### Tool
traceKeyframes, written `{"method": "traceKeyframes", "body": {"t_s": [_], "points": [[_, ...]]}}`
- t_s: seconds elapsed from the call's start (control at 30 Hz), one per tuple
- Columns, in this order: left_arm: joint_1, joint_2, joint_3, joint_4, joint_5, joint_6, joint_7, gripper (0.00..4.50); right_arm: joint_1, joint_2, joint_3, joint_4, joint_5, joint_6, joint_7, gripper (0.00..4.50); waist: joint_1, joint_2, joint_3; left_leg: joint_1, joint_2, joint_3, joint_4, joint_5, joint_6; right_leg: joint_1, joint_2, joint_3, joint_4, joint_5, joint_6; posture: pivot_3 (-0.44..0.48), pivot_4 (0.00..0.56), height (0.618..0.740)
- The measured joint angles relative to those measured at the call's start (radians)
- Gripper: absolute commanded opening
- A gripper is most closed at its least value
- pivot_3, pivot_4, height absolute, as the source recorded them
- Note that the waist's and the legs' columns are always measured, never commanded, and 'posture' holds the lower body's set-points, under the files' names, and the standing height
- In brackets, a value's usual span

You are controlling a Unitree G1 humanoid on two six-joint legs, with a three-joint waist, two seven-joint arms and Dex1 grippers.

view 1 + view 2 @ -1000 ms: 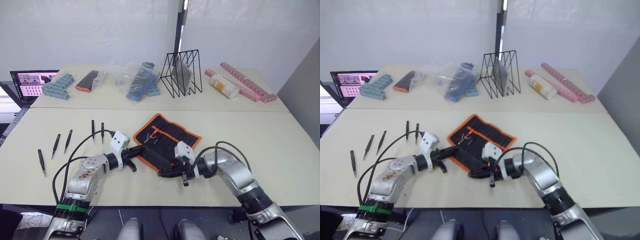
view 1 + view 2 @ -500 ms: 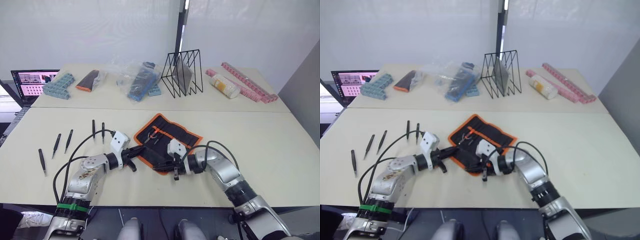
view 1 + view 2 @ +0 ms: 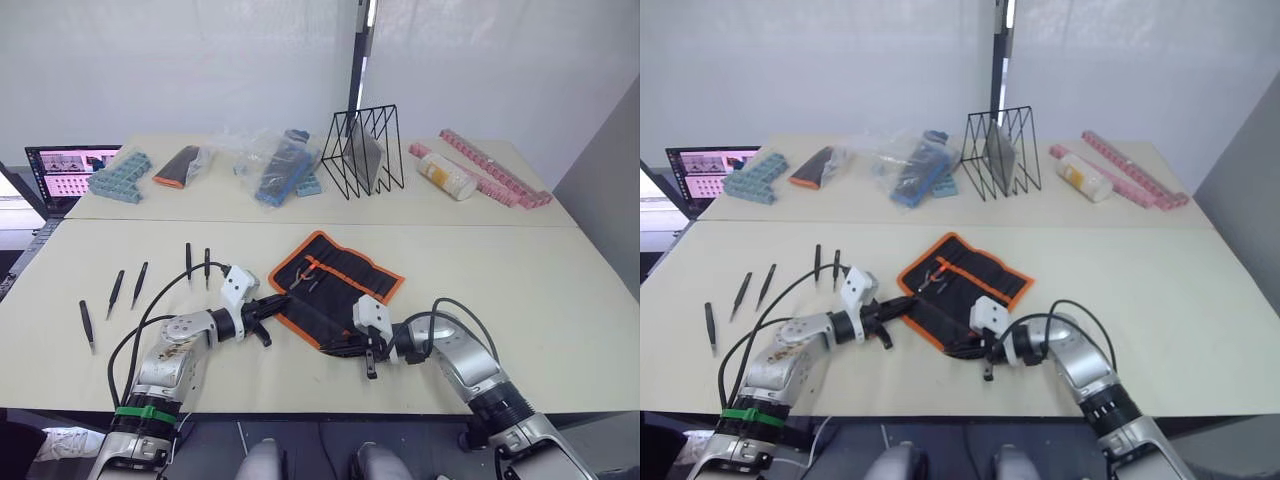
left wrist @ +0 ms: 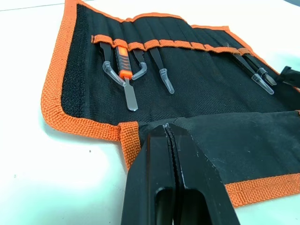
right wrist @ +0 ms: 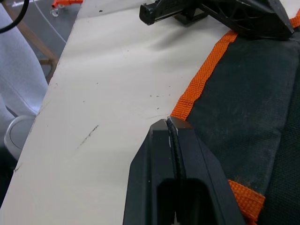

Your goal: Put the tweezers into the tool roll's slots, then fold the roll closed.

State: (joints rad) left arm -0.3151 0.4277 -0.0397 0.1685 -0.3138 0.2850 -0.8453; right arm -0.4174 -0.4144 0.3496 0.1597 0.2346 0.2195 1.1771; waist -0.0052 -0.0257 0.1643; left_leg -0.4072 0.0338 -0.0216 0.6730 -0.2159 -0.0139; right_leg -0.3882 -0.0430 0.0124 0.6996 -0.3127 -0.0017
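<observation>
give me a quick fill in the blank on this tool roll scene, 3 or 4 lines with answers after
1. Both end effectors, left and right, have their fingers ____.
2. The tool roll has edging coloured ____.
3. The number of loose tweezers lying on the table to the robot's left of the roll is ____.
4. The left end effector's fingertips sit at the roll's folded-over ____ flap.

Missing words: shut; orange; five; black

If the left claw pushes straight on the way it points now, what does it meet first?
The left claw, shut, already sits at the near orange-edged flap of the black fabric tool roll. Going on, it would likely ride over that flap toward the slotted tools, though height is unclear.
</observation>
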Motion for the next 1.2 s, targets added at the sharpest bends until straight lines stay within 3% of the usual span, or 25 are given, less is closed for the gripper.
{"method": "traceKeyframes", "body": {"t_s": [0.2,0.4,0.43,0.63,0.83,0.9,1.2], "points": [[0.021,0.01,0.05,-0.016,-0.043,-0.026,-0.036,0.01,0.002,-0.058,-0.071,-0.113,0.142,0.198,0.047,0.0,-0.003,0.0,0.001,-0.008,0.001,-0.003,0.0,0.0,0.0,-0.006,-0.001,0.0,0.0,0.0,0.0,0.0,0.15,0.685],[0.018,0.11,0.151,-0.095,-0.095,-0.017,-0.062,0.01,-0.036,-0.088,-0.207,-0.146,0.261,0.353,0.013,0.0,-0.005,-0.001,0.003,-0.01,0.001,-0.004,0.001,0.0,0.0,-0.008,-0.001,0.0,0.0,0.0,0.0,0.0,0.15,0.685],[0.02,0.131,0.171,-0.107,-0.102,-0.016,-0.062,0.55,-0.046,-0.092,-0.234,-0.14,0.278,0.372,0.001,0.0,-0.005,-0.001,0.004,-0.01,0.001,-0.004,0.001,0.0,0.0,-0.008,-0.001,0.0,0.0,0.0,0.0,0.0,0.15,0.685],[0.145,0.251,0.355,-0.156,-0.142,-0.008,-0.049,2.53,-0.063,-0.15,-0.377,-0.006,0.268,0.289,-0.052,1.92,-0.007,-0.001,0.004,-0.01,0.0,-0.001,-0.004,0.0,0.0,-0.012,-0.003,0.003,-0.001,0.0,0.0,0.0,0.15,0.685],[0.363,0.258,0.498,-0.209,-0.153,-0.021,-0.006,4.43,-0.067,-0.213,-0.481,0.235,0.216,0.115,-0.063,3.92,-0.007,-0.001,0.004,-0.014,0.001,0.0,-0.004,0.0,0.0,-0.017,-0.003,0.003,-0.001,0.0,0.0,0.0,0.15,0.685],[0.451,0.231,0.548,-0.226,-0.15,-0.051,0.02,4.5,-0.061,-0.234,-0.517,0.317,0.209,0.069,-0.061,4.49,-0.007,-0.001,0.004,-0.014,0.001,0.0,-0.005,0.0,0.0,-0.017,-0.004,0.004,-0.001,0.0,0.0,0.0,0.15,0.685],[0.671,0.068,0.637,-0.3,-0.14,-0.148,0.142,4.5,-0.047,-0.237,-0.61,0.491,0.21,-0.011,-0.088,4.49,-0.005,-0.001,0.004,-0.014,0.002,0.01,-0.004,0.0,0.0,-0.016,-0.003,0.005,-0.001,0.0,0.0,0.0,0.15,0.685]]}}
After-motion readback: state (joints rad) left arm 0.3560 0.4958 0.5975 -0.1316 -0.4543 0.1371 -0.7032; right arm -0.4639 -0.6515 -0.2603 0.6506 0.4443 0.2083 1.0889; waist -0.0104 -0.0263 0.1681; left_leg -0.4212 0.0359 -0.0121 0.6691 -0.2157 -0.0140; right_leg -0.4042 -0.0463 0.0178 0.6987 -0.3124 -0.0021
